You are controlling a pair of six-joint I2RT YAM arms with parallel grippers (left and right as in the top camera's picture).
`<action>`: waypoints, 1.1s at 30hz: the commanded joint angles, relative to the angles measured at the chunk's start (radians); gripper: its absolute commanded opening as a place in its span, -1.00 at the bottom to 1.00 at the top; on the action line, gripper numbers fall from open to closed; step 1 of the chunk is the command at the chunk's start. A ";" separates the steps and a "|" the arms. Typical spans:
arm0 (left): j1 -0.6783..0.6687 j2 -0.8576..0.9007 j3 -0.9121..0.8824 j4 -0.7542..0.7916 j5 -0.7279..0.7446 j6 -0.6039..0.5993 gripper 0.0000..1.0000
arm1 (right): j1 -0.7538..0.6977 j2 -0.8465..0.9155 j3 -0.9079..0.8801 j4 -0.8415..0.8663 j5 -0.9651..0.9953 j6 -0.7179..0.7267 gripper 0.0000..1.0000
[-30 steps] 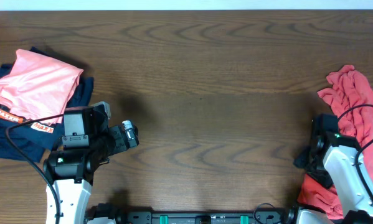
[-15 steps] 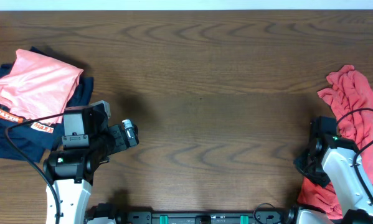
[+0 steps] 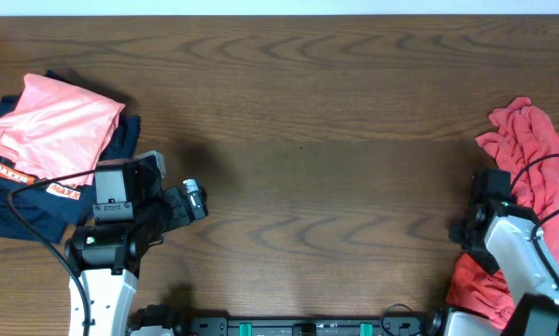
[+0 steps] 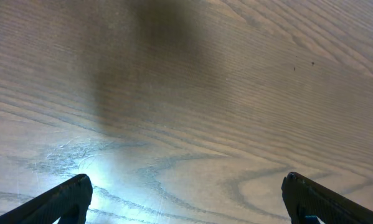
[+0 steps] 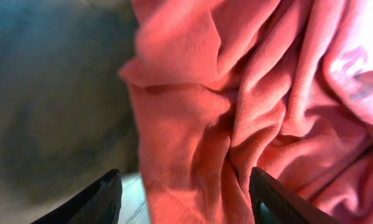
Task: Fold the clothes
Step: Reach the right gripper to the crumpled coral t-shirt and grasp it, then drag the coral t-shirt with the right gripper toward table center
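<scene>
**Op:** Count on the table (image 3: 307, 112)?

**Eng:** You had one coral-red t-shirt (image 3: 529, 159), one salmon-pink folded garment (image 3: 55, 121), and navy clothing (image 3: 18, 201) under it. I couldn't tell how many navy pieces there were. An orange-white print (image 3: 38, 183) showed on the navy just in front of the pink garment.

**Op:** Where was the shirt?

**Eng:** It was crumpled at the far right edge of the table, unfolded, running from mid-depth down towards the front. Your right arm (image 3: 508, 247) covered its middle from overhead. The pink and navy stack sat at the far left, well apart from the shirt.

**Op:** Arms?

**Eng:** There were two. Your left arm (image 3: 116, 229) was at front left, just beside the navy pile.

**Op:** Left jaws?

**Eng:** Your left gripper (image 4: 186, 196) was spread wide. It held nothing and had only bare wood grain below it.

**Op:** Right jaws?

**Eng:** Your right gripper (image 5: 186, 196) was only partly open, pointed down at the shirt's left edge. Wrinkled red cloth filled most of the gap between the fingers, with blurred dark tabletop to the left. It wasn't clamped on anything. I couldn't tell whether the fingertips were touching the fabric.

**Op:** Any print on the shirt?

**Eng:** A faint pale mark showed at the right edge of your right wrist view, too blurred to read.
</scene>
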 commanded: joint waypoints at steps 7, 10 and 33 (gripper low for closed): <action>0.004 0.000 0.019 0.005 0.012 -0.006 0.96 | -0.018 0.069 -0.023 0.041 0.002 -0.005 -0.99; 0.004 0.000 0.019 0.014 0.012 -0.006 0.96 | -0.016 0.069 -0.023 0.097 -0.137 -0.147 -0.98; 0.004 0.073 0.018 0.213 0.013 -0.006 0.96 | 0.466 0.062 0.198 0.640 -0.591 -0.359 0.50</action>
